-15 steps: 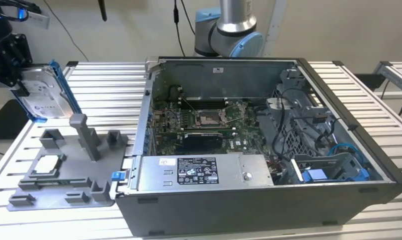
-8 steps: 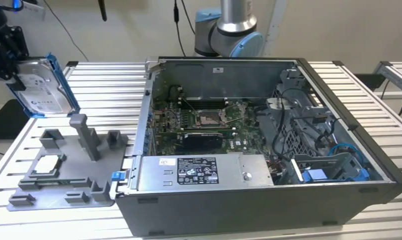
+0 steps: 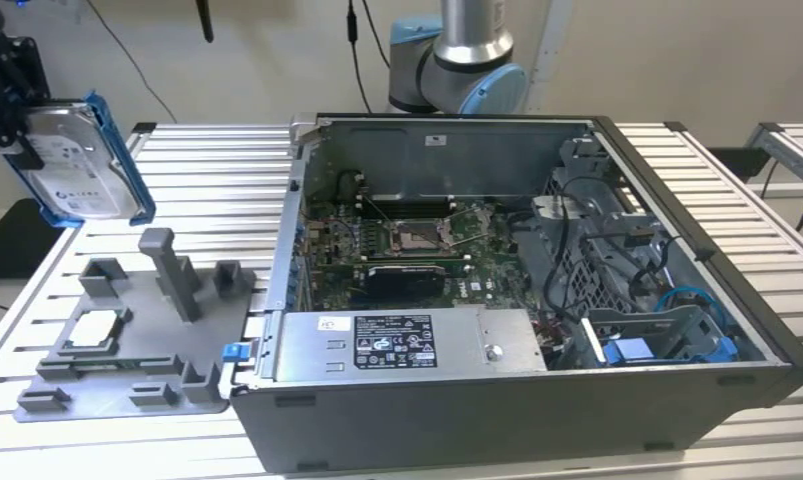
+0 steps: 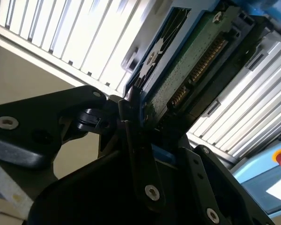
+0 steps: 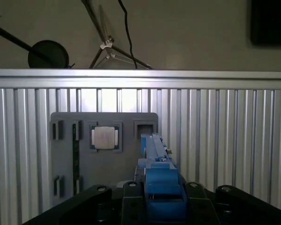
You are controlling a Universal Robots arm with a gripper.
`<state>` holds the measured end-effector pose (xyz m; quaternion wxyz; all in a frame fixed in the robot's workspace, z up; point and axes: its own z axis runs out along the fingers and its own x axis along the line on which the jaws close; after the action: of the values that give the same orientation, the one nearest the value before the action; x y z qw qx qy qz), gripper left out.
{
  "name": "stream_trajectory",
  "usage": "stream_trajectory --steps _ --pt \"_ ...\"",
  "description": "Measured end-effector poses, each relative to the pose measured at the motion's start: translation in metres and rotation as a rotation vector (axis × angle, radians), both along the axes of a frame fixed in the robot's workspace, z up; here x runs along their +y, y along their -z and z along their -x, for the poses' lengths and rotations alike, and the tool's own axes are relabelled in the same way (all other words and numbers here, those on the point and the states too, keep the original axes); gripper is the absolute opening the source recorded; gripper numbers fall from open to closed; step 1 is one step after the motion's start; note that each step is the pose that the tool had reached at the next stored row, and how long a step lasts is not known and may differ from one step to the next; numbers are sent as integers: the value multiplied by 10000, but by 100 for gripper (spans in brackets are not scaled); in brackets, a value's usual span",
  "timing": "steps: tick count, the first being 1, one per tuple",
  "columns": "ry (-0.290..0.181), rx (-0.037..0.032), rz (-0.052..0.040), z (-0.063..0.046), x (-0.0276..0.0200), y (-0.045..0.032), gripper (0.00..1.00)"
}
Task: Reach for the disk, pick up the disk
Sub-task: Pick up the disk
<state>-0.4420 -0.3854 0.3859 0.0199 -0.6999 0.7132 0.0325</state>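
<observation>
Above grey fixture (image 3: 121, 352), disk (image 3: 76, 165) (in gripper (image 3: 17, 138))

One disk (image 3: 74, 160), one computer case (image 3: 508, 410), one holder (image 3: 114, 390), one chip (image 3: 97, 325).

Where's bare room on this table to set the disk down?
Bare table slats lie between the fixture and the held disk, beside the case; more slats on the exterior view's right of the case. The fixture's pockets and the case's inside are crowded.
</observation>
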Motion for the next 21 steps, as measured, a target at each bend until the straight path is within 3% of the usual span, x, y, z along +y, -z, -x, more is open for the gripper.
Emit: stream_trajectory --steps 21 --pt "0 0 0 0 0 -369 0"
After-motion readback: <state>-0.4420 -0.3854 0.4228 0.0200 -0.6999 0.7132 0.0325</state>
